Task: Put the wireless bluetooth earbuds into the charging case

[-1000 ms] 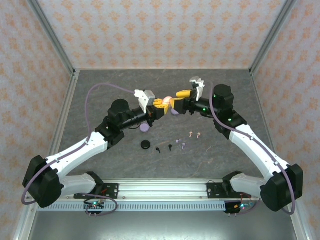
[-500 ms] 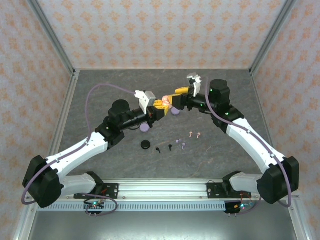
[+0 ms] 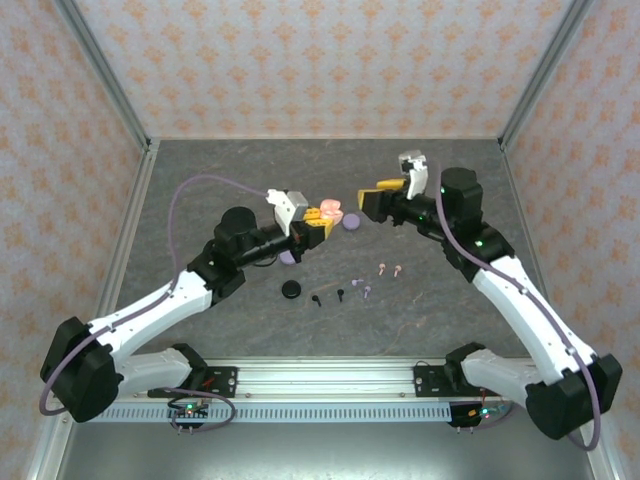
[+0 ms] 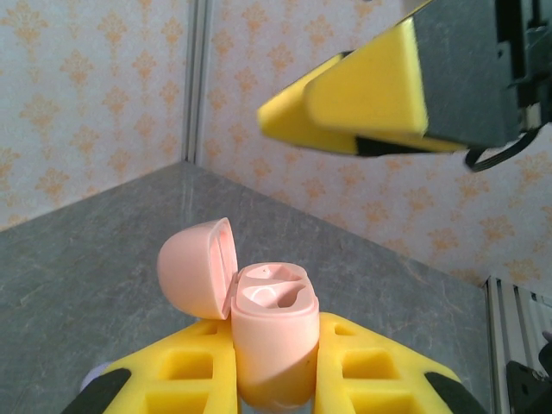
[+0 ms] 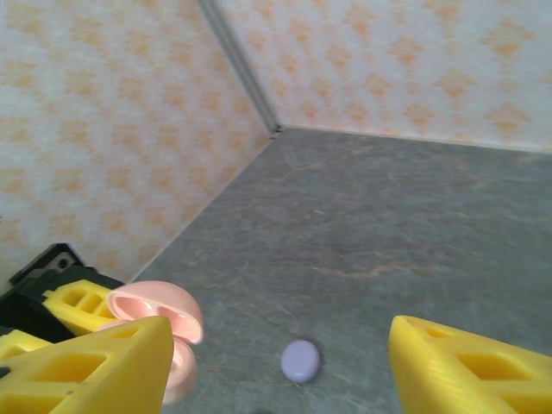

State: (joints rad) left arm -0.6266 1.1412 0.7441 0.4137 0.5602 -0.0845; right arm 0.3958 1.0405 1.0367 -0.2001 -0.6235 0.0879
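Observation:
My left gripper (image 3: pixel 318 216) is shut on a pale pink charging case (image 4: pixel 274 336), held upright above the table. Its lid (image 4: pixel 199 266) hangs open to the left and both wells look empty. My right gripper (image 3: pixel 369 198) hovers open just right of the case (image 3: pixel 330 210), with nothing between its yellow fingers (image 5: pixel 95 366). In the right wrist view the pink case (image 5: pixel 164 323) sits at the lower left. Tiny earbuds lie on the table nearer the arm bases: two black (image 3: pixel 317 299), two lilac, and two pale pink (image 3: pixel 383 268).
A shut lilac case (image 3: pixel 351 223) lies on the table below the two grippers, also in the right wrist view (image 5: pixel 300 360). Another lilac case (image 3: pixel 288 257) peeks out under the left arm. A black case (image 3: pixel 291 290) lies near the black earbuds. Patterned walls enclose the table.
My right gripper has drawn back to the right, away from the pink case. The left gripper still holds the case in about the same place.

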